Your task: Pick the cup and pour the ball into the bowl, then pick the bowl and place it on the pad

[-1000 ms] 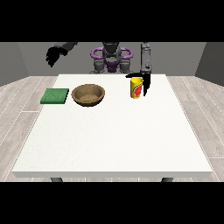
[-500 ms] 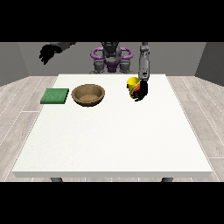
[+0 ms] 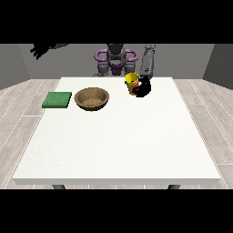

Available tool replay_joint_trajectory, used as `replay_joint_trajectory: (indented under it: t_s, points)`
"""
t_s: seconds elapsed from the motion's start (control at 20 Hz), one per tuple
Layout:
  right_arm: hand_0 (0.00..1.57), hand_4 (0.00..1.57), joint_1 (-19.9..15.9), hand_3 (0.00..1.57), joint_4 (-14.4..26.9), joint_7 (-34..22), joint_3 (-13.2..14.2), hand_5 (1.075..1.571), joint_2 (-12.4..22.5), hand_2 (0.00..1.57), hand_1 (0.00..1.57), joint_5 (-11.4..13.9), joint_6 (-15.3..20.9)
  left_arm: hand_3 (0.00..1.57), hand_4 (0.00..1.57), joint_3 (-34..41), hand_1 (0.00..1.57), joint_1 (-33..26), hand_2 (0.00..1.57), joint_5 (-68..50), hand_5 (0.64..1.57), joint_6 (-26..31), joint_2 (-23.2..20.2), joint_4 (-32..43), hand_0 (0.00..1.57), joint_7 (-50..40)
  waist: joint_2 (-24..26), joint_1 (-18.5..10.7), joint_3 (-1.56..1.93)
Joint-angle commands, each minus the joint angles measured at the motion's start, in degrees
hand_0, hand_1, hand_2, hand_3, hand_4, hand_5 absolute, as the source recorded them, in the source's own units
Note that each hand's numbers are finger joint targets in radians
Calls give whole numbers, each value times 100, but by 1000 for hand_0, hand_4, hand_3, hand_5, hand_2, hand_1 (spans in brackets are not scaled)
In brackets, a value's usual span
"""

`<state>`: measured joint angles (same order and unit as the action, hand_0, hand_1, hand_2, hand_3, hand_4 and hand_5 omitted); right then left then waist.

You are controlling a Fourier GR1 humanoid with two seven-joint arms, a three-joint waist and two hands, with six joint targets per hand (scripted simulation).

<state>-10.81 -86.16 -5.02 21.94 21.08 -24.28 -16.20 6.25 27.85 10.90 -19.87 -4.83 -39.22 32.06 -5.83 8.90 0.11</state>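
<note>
A yellow cup (image 3: 132, 81) with a red mark hangs tilted above the table's far side, its mouth leaning toward the view's left. The hand at the view's right (image 3: 144, 88) is curled round it. No ball shows. A brown wooden bowl (image 3: 92, 98) stands upright on the table to the left of the cup. A flat green pad (image 3: 57, 99) lies left of the bowl near the table's left edge. The hand at the view's left (image 3: 40, 49) is raised high and far out to the left, off the table, holding nothing.
The white table (image 3: 118, 145) stretches wide toward the camera in front of the bowl and pad. The robot's torso (image 3: 116, 59) stands behind the far edge. Grey plank floor surrounds the table.
The hand at the view's right has lifted the cup off the table and tilted it toward the left. The hand at the view's left has swung higher and further out to the left.
</note>
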Motion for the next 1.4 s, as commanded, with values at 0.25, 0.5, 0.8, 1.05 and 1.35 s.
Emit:
replay_joint_trajectory:
  t_s: [0.25,0.5,0.8,1.05,1.35]
  points:
    - [0,643,37,174,745,145,-45,1562,-34,0,0,127,-156,1571,1448,-1680,1362,725,1571,2603,1533,-1698,-317,322,1362,-1762,554,-120,38]
    - [0,677,200,97,1192,310,-58,1559,-96,0,0,212,-277,1571,1456,-2394,1357,1405,1571,3779,1535,-1704,154,786,1357,-3618,917,-147,9]
    - [0,675,78,0,1834,719,229,1556,277,0,0,128,-729,1571,1466,-2836,1359,2433,1571,4752,1531,-1148,268,980,1359,-4806,605,-316,3]
    - [0,691,-201,127,1942,599,147,1554,224,0,0,170,-573,1571,1364,-3390,1351,3058,1571,5485,1563,-424,418,1170,1351,-5837,788,-221,-2]
    - [0,691,-435,265,2194,483,43,1554,168,0,0,202,-533,1571,1038,-4436,1396,3135,1571,6413,1571,351,482,1171,1396,-6762,959,-64,-2]
